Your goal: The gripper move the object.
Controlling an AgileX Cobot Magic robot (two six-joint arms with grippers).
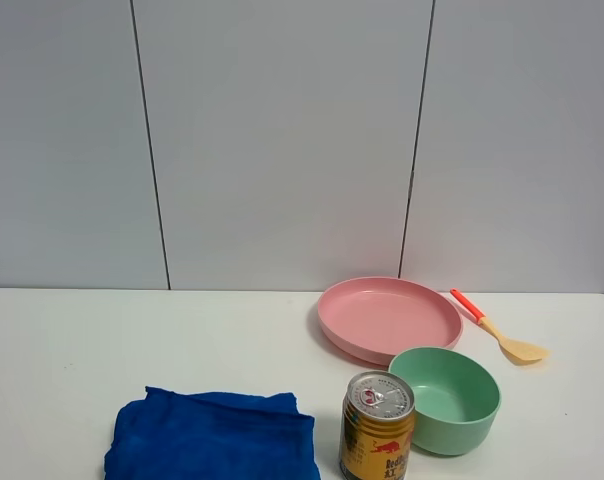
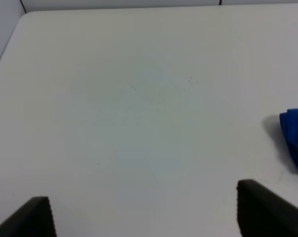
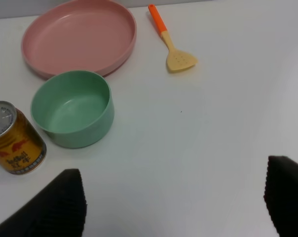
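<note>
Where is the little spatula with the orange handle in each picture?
Exterior high view: the spatula lies on the white table at the right, just right of the pink plate.
Left wrist view: not in it; only bare table and a corner of the blue cloth show.
Right wrist view: the spatula lies beside the pink plate, apart from it.
Shared landmark: the pink plate, in the exterior and right wrist views.
</note>
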